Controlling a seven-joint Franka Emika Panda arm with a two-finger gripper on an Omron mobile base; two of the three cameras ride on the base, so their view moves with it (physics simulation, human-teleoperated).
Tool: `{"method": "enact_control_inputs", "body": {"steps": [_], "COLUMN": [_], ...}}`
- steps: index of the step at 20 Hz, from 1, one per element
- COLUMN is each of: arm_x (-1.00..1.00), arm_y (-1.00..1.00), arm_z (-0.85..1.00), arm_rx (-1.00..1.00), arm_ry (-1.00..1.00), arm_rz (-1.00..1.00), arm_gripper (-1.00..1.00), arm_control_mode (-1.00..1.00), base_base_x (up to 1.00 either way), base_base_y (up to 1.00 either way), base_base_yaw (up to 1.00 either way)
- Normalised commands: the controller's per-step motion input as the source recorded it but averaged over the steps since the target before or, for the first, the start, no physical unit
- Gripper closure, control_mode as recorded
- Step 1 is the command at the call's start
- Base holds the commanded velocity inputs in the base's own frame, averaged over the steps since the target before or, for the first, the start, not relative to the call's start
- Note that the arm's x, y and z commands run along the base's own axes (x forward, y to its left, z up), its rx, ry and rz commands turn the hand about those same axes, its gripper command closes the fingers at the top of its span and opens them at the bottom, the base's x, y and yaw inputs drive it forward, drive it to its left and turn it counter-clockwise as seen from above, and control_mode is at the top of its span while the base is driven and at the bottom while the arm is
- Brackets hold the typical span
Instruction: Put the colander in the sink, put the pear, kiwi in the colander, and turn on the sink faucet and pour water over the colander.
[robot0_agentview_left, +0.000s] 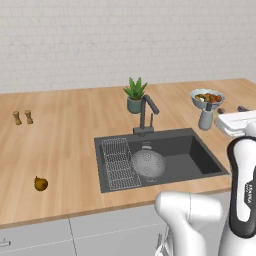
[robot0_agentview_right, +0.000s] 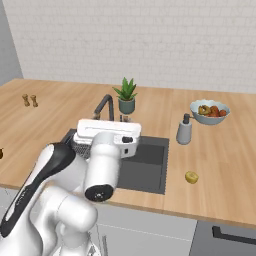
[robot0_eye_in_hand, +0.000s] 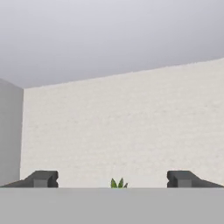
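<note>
Pincer (robot0_eye_in_hand: 112, 179) wide open, empty, aimed at wall. Colander (robot0_agentview_left: 148, 164) sits in sink (robot0_agentview_left: 200, 162); next, fetch pear (robot0_agentview_left: 40, 183) from bench (robot0_agentview_left: 65, 140).

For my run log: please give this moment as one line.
colander: in sink | pear, kiwi: on counter | gripper: open, empty

Potted plant (robot0_agentview_left: 135, 95), fruit bowl (robot0_agentview_left: 207, 98), soap dispenser (robot0_agentview_left: 205, 118)
</note>
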Motion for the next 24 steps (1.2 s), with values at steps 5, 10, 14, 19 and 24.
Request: {"method": "enact_control_inputs", "body": {"steps": [5, 10, 14, 19, 24], "arm_x": [0.0, 0.0, 0.04, 0.24, 0.26], "arm_y": [1.0, 1.0, 1.0, 1.0, 0.97], "arm_z": [0.05, 0.0, 0.0, 0.0, -0.11], "arm_rx": [-0.79, -0.68, -0.59, -0.53, -0.47], "arm_ry": [0.18, 0.11, 0.08, 0.25, 0.32], "arm_rz": [0.2, 0.04, 0.04, 0.24, 0.23], "arm_gripper": [-1.0, -1.0, -1.0, -1.0, -1.0], "arm_control_mode": [-1.0, -1.0, -1.0, -1.0, -1.0], "base_base_x": [0.0, 0.0, 0.0, 0.0, 0.0], "base_base_y": [0.0, 0.0, 0.0, 0.0, 0.0], "base_base_yaw": [0.0, 0.0, 0.0, 0.0, 0.0]}}
